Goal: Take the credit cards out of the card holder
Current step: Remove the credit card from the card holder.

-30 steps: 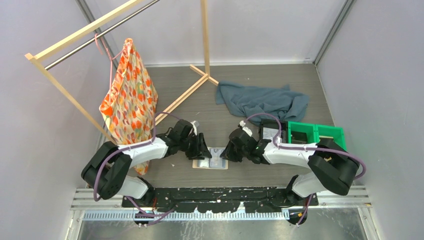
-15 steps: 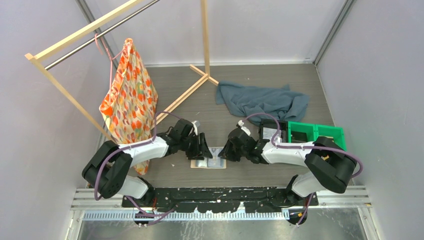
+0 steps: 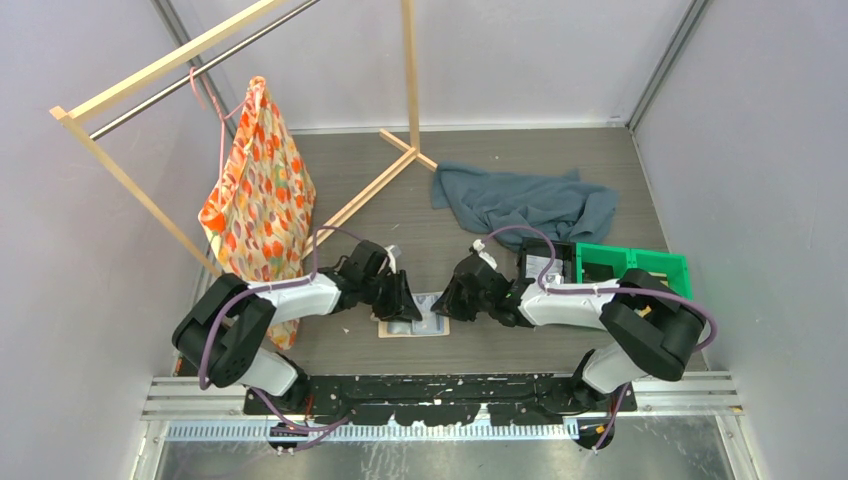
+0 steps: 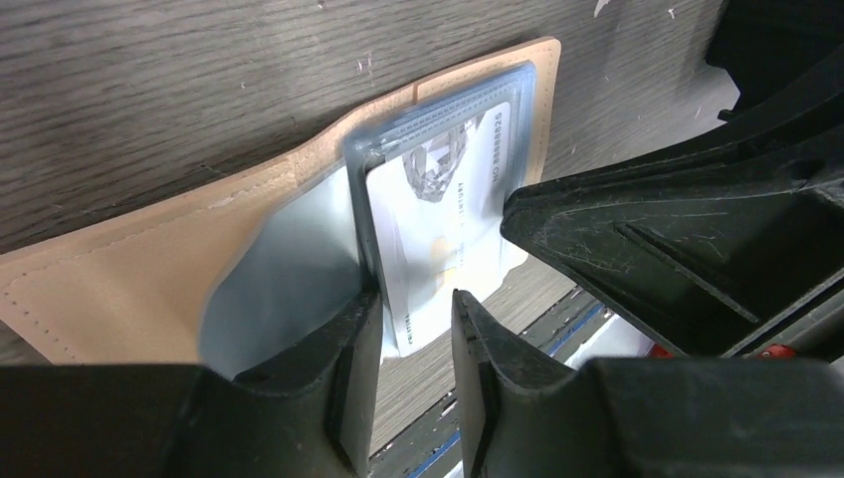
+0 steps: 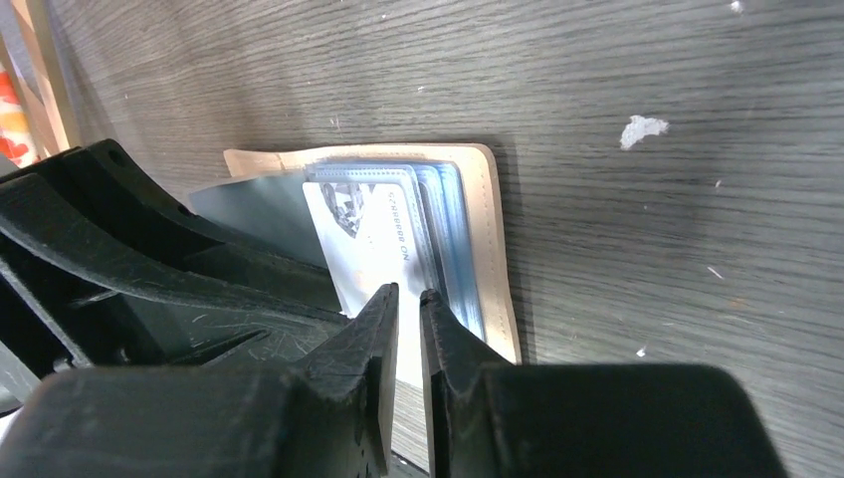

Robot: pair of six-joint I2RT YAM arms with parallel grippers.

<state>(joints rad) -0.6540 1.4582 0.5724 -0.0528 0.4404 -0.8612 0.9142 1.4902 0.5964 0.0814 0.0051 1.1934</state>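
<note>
So the card holder (image 4: 129, 279) is lying open and flat on the table (image 5: 647, 249), right between the 2 arms and close to their bases, with the blue-grey pockets facing up. 1 credit card (image 4: 438, 219) sticks partway out of the top pocket. It's glossy with pale print, and its free end points toward the arms' side of the table. There look to be more pockets stacked under it, but I can't tell what's in them. My guess at what could go wrong: the card is thin and slick, so a pinch that only catches a corner could slip off. The whole holder could also get dragged along if nothing pins it down, and a finger catching the soft pocket lip instead of the card would just crumple the sleeve. On the left gripper (image 4: 413, 311), the fingers (image 4: 343, 378) are apart with a clear gap. The card's corner sits in that gap and 1 finger touches the pocket edge, but it's not clamped on anything as far as I can see. The right gripper (image 5: 407, 295) comes in from the other side, fingers (image 5: 358, 368) almost together with just a thin slit. The card's edge runs into that slit, but I can't tell if it's actually pinched. The 2 grippers are crowded just beside each other, so a bump is possible too.
</note>
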